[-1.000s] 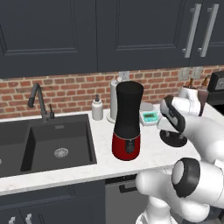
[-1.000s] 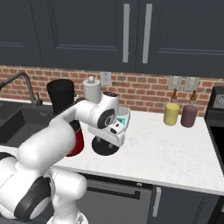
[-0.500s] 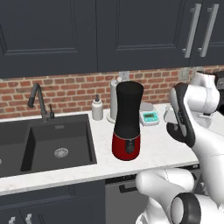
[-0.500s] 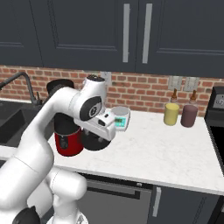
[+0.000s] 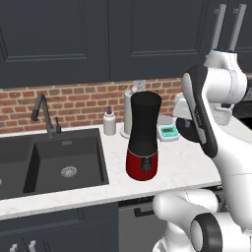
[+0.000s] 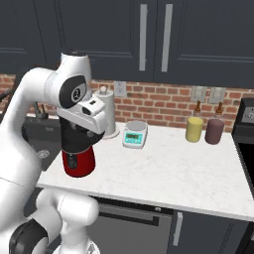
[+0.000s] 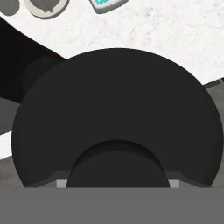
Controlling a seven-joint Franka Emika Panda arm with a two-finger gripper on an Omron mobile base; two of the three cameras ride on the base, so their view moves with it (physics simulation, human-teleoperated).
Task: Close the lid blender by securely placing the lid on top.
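Observation:
The blender [image 5: 142, 135], a tall matte black jar on a glossy red base, stands on the counter right of the sink; its mouth has nothing on it. In the right base view its red base [image 6: 78, 161] shows below my hand. My gripper [image 5: 186, 123] hangs at about jar height, to the right of the blender, shut on the lid [image 5: 184, 131]. In the hand view the lid [image 7: 116, 109] is a big black disc with its knob toward the fingers. From the right base view the gripper [image 6: 79, 133] and lid [image 6: 74, 141] overlap the jar.
A white and teal kitchen scale [image 5: 168, 131], a paper-towel roll [image 5: 129, 110] and a soap bottle [image 5: 110, 121] stand behind the blender. The sink [image 5: 64, 157] and faucet [image 5: 42, 110] lie to the left. A yellow jar [image 6: 195, 129] and a mauve jar [image 6: 215, 131] stand far right.
The arm has lifted the lid from low over the counter and swung it left, up to jar height beside the blender. The blender has stayed put.

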